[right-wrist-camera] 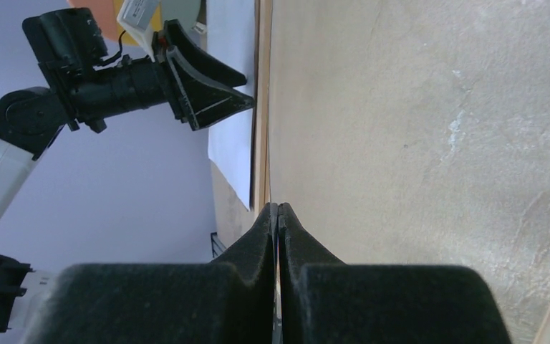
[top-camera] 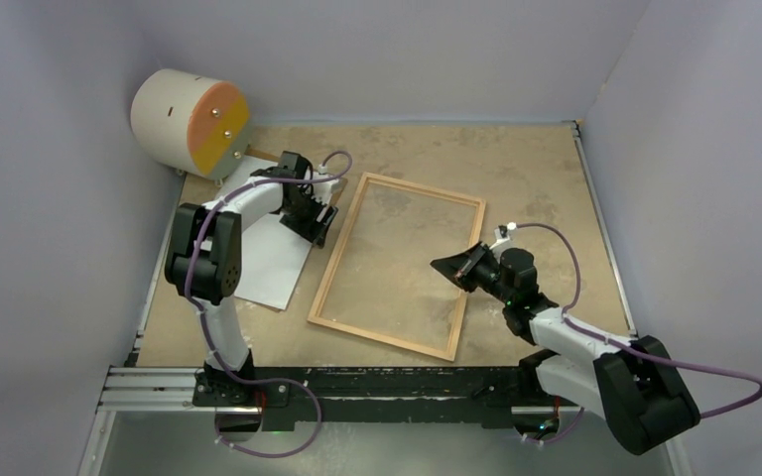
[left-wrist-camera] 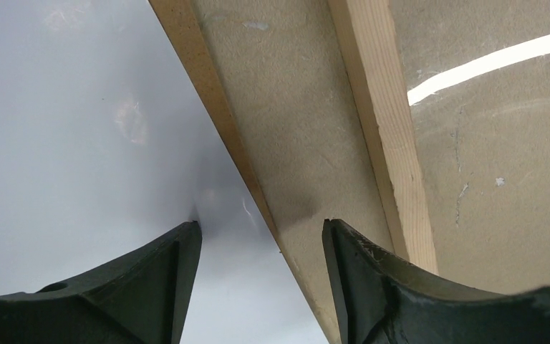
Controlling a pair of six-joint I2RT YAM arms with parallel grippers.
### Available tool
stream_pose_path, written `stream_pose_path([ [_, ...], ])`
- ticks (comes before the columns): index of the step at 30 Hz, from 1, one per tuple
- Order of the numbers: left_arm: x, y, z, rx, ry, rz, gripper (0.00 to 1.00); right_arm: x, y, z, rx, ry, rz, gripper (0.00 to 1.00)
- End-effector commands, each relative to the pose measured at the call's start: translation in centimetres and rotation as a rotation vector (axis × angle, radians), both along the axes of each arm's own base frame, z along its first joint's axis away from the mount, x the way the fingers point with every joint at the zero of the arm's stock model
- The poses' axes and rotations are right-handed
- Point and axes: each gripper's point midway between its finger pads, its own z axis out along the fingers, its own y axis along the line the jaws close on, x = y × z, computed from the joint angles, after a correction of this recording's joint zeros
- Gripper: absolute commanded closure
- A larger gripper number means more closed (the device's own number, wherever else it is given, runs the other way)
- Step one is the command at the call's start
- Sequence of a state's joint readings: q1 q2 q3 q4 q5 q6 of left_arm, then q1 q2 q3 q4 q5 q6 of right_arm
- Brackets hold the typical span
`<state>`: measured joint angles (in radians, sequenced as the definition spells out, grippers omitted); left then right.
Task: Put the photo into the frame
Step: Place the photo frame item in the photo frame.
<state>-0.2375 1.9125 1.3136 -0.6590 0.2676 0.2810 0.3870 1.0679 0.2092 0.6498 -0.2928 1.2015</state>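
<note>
Gaping wide, the jaws of the left gripper (top-camera: 317,220) (left-wrist-camera: 261,223) hang low over the photo's (top-camera: 270,260) (left-wrist-camera: 57,143) edge nearest the frame (top-camera: 383,336) (left-wrist-camera: 390,143). One finger (left-wrist-camera: 175,269) is above the white sheet. The other is above the bare strip of worktop (top-camera: 526,159) between photo and frame. Whether either finger touches down cannot be told.

The right gripper (top-camera: 439,266) (right-wrist-camera: 278,208) has its jaws pressed together tip to tip, with nothing visible between them. It sits well above the pane, just inside the frame's right rail.

The photo lies white side up near the left edge of the worktop. The narrow edge of a brown backing sheet (left-wrist-camera: 208,93) shows along the photo's side. The frame lies flat in the middle of the worktop, turned at a slant, just beside the photo but apart from it.

A white drum (top-camera: 174,114) with an orange and yellow face sits at the far left corner.
</note>
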Motion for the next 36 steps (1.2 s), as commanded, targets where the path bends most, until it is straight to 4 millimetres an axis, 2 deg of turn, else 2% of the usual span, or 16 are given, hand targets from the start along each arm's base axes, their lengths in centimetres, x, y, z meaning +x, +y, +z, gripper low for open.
stream_pose_path([
  [1, -0.8, -1.0, -1.3, -0.025, 0.028, -0.039, 0.35, -0.7, 1.3, 1.9, 0.068, -0.058, 0.088, 1.0],
  [14, -1.1, -1.4, -1.6, -0.022, 0.038, -0.059, 0.36, -1.1, 1.4, 3.0, 0.109, -0.063, 0.097, 1.0],
  [26, -1.6, -1.4, -1.7, -0.015, 0.041, -0.069, 0.36, -1.5, 1.2, 6.2, 0.182, -0.165, 0.087, 1.0],
  [36, -1.8, -1.5, -1.5, -0.017, 0.032, -0.081, 0.36, -1.0, 1.0, 7.6, 0.219, -0.195, 0.055, 1.0],
])
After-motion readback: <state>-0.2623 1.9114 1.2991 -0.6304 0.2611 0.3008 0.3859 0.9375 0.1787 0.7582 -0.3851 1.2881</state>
